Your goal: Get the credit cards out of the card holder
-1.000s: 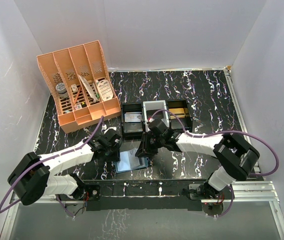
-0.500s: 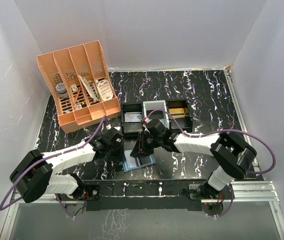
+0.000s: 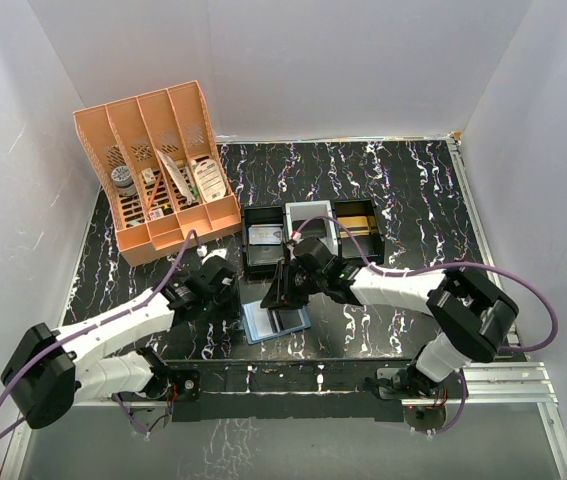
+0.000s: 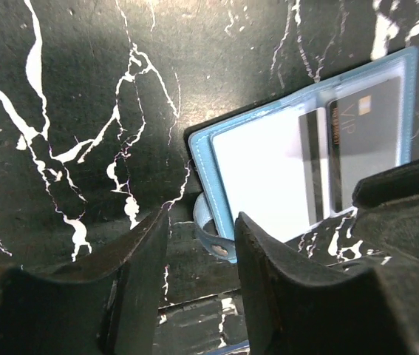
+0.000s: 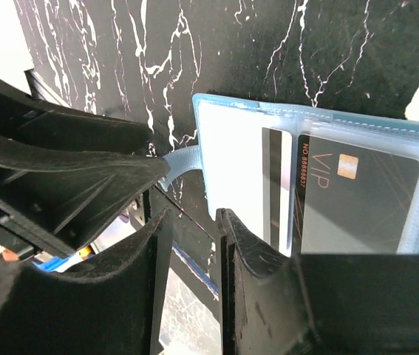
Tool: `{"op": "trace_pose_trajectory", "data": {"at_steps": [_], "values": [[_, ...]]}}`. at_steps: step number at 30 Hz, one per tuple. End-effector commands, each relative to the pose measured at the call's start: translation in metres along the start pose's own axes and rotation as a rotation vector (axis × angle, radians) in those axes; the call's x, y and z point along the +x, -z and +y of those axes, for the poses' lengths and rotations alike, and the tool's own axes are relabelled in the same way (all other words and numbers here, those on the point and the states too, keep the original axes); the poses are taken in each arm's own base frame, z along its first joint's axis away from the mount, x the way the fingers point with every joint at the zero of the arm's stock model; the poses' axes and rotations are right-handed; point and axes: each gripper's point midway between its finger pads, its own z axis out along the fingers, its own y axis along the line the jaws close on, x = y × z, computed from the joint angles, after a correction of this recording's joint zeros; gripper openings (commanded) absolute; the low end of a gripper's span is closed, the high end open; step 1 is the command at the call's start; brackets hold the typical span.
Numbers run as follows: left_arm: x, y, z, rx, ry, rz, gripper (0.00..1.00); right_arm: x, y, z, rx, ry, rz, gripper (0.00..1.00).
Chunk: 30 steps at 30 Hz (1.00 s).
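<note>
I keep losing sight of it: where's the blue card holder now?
In the top view the card holder lies open on the table near the front edge, between the left gripper and right gripper, just before the black trays.

Soft teal-blue bifold card holder (image 3: 256,323) lies open flat just before the black tray (image 3: 246,240), a black plastic credit card (image 4: 364,140) pocketed inside.

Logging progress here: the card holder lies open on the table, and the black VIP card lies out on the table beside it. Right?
Not quite. The black VIP card sits inside a clear pocket of the open card holder, not beside it, as the right wrist view shows. The rest holds.
</note>
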Motion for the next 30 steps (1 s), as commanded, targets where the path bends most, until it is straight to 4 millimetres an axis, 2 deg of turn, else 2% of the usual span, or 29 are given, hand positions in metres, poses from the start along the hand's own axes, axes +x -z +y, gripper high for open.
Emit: {"op": "trace_pose_trajectory", "data": {"at_steps": [1, 7, 10, 14, 17, 21, 22, 24, 26, 28, 30], "values": [[-0.020, 0.022, -0.005, 0.003, 0.015, -0.078, 0.41, -0.027, 0.012, 0.017, -0.005, 0.046, -0.120, 0.28], [-0.032, 0.035, -0.030, 0.111, -0.004, -0.102, 0.51, -0.030, 0.012, 0.001, 0.046, 0.029, -0.136, 0.28], [-0.034, 0.039, -0.045, 0.167, -0.017, -0.086, 0.52, -0.034, 0.014, -0.002, 0.061, 0.030, -0.157, 0.29], [-0.028, 0.042, -0.066, 0.264, -0.013, -0.033, 0.53, -0.044, 0.022, -0.004, 0.080, 0.032, -0.212, 0.37], [-0.018, 0.039, -0.078, 0.338, 0.021, 0.019, 0.53, -0.051, 0.029, -0.004, 0.083, 0.031, -0.264, 0.48], [-0.008, 0.031, -0.081, 0.340, 0.054, 0.047, 0.53, -0.063, 0.039, -0.007, 0.092, 0.035, -0.316, 0.58], [-0.006, 0.031, -0.082, 0.336, 0.051, 0.047, 0.54, -0.067, 0.043, -0.007, 0.099, 0.039, -0.331, 0.64], [-0.003, 0.031, -0.091, 0.349, 0.032, 0.042, 0.55, -0.074, 0.050, -0.005, 0.102, 0.051, -0.375, 0.84], [0.001, 0.029, -0.097, 0.345, 0.019, 0.027, 0.61, -0.081, 0.058, -0.002, 0.089, 0.046, -0.430, 0.97], [0.005, 0.027, -0.099, 0.341, 0.024, 0.016, 0.68, -0.085, 0.064, 0.000, 0.063, 0.014, -0.465, 0.98], [0.009, 0.022, -0.096, 0.332, 0.043, 0.017, 0.69, -0.088, 0.069, -0.002, 0.045, -0.053, -0.485, 0.98]]}}
